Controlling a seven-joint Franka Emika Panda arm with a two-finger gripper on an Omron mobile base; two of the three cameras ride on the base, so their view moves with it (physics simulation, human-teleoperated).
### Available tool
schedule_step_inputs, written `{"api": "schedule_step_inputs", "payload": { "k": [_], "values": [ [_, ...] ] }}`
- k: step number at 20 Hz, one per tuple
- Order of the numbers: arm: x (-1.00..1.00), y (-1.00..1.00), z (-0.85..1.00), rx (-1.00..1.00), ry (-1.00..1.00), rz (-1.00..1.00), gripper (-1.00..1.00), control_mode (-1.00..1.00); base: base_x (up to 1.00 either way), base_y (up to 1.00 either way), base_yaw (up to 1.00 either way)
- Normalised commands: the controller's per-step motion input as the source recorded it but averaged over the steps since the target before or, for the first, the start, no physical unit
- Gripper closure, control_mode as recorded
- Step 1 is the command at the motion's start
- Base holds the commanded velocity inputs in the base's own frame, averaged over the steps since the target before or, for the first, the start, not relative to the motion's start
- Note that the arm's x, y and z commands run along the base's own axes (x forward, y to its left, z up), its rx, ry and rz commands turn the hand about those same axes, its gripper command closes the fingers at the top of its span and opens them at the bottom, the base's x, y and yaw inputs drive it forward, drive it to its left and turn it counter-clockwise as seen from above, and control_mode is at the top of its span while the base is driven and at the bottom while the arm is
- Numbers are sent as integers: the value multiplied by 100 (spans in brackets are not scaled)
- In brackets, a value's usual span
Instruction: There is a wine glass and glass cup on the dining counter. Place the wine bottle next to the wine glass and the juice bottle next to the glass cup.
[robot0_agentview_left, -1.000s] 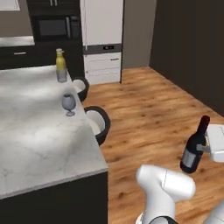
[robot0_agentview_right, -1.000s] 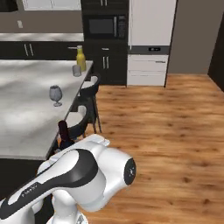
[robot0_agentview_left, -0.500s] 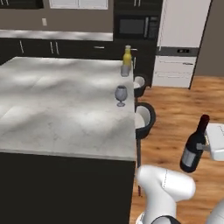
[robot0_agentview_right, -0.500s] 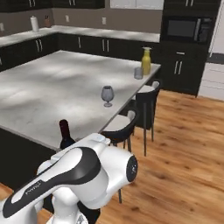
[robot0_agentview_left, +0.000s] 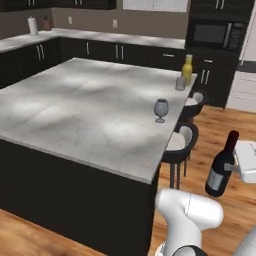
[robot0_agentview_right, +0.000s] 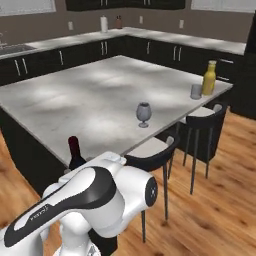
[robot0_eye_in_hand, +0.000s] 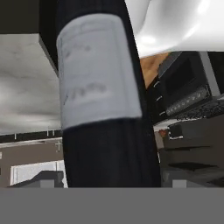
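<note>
Wine bottle (robot0_agentview_left: 221, 167) — slim, near-black, red-capped, pale label — clamped in the pincer (robot0_agentview_left: 235, 168).

Home kitchen, marble-topped dining counter (robot0_agentview_left: 75, 110), dark wall cabinets (robot0_agentview_left: 100, 50), built-in microwave (robot0_agentview_left: 214, 34), bar stools (robot0_agentview_left: 176, 145), wood floor (robot0_agentview_right: 220, 210)

arm (robot0_agentview_right: 95, 200): glossy white shells | dark band joints | small grey lettering on link

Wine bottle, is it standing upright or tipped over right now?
Nearly upright, leaning slightly. In the left base view the wine bottle hangs off the floor beside the dining counter, red-capped neck uppermost.
</note>
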Motion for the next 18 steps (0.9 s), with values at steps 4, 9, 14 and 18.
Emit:
{"api": "schedule_step_inputs", "payload": {
  "k": [4, 9, 14, 18],
  "values": [
    [0, 0, 0, 0, 0, 0, 100, 100, 0, -81, 53],
    [0, 0, 0, 0, 0, 0, 100, 100, 1, -80, 53],
    [0, 0, 0, 0, 0, 0, 100, 100, 1, -79, 55],
    [0, 0, 0, 0, 0, 0, 100, 100, 16, -72, 53]
  ]
}}
